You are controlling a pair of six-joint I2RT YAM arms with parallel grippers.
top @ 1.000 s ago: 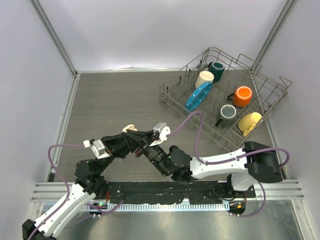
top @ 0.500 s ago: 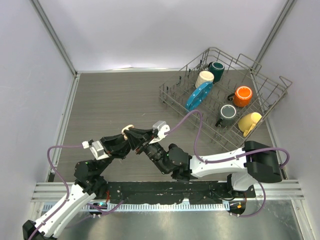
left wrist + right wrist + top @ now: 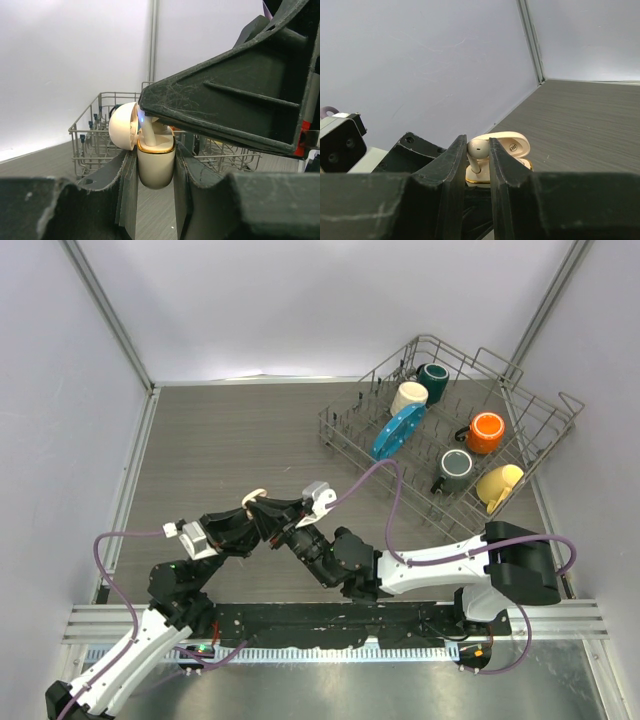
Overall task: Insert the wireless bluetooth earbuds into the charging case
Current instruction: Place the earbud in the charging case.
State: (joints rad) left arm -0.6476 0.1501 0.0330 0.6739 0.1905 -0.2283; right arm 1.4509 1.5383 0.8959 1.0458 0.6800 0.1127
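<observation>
**Operator:** Where is the case, and what holds it?

**Tech:** Check the left wrist view. You will see the left gripper (image 3: 155, 176) clamped on the case (image 3: 156, 159), 1 finger on each side of its body. The case stands upright above the table (image 3: 220, 440), not resting on it. Its lid (image 3: 121, 126) is swung open to the left. A gold rim runs round the mouth.

**Operator:** And the earbud?

**Tech:** Go to the right wrist view. The right gripper (image 3: 477, 156) is pinched narrow on 1 peach-beige earbud (image 3: 479, 146), gripping it by the head. The stem points down toward the case mouth. In the left wrist view its lower end meets the gold rim. You cannot tell from either view whether it is seated.

**Operator:** How do the 2 arms sit?

**Tech:** In the top view you find both grippers meeting tip to tip at the near centre of the table, with the right one over the case.

**Operator:** Anything else on the table?

**Tech:** A wire rack (image 3: 345, 418) sits at the far right, well apart, holding several mugs.
</observation>
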